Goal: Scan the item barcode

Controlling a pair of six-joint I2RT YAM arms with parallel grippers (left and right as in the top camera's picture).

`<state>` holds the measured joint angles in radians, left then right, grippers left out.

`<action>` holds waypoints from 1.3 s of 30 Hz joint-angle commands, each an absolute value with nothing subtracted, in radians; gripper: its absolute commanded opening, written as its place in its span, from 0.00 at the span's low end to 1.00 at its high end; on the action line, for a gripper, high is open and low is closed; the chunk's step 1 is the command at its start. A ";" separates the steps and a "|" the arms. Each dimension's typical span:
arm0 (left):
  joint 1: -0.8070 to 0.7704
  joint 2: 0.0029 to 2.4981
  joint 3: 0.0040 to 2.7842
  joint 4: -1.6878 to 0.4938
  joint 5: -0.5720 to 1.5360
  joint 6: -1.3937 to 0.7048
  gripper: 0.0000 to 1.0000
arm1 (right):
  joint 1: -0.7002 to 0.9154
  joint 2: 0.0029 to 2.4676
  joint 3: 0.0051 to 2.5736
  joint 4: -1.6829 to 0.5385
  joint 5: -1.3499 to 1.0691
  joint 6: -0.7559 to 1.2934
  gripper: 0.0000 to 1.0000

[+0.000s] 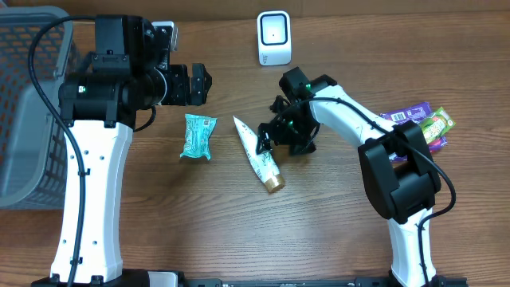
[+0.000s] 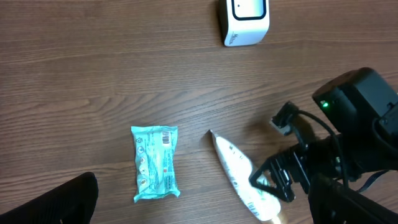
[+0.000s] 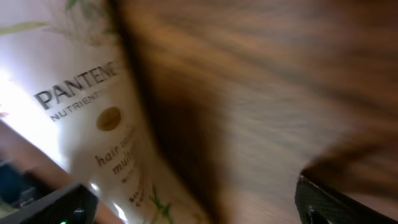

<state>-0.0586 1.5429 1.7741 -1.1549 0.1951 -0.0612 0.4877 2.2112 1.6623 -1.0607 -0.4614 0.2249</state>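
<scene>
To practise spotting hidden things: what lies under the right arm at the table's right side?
Purple and green packets poke out beneath the right arm. It covers their near parts, so their number is unclear.

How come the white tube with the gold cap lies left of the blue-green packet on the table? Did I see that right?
Not quite. The white tube lies to the right of the blue-green packet, not to its left. It does have a gold cap, and both lie on the table. The overhead view shows this.
</scene>
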 commanded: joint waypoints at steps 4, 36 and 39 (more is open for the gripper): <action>-0.059 1.549 1.785 -1.154 0.200 -0.075 1.00 | 0.499 2.231 1.684 -1.114 0.130 0.263 1.00; -0.059 1.549 1.785 -1.154 0.200 -0.075 1.00 | 0.674 2.101 1.649 -0.945 -0.217 0.476 0.04; -0.059 1.549 1.785 -1.154 0.200 -0.075 1.00 | 0.674 2.103 1.642 -0.950 -0.165 0.511 0.04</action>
<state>-0.0586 1.5429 1.7741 -1.1549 0.1951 -0.0612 0.6800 2.1235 1.6581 -0.9516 -0.2317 0.4637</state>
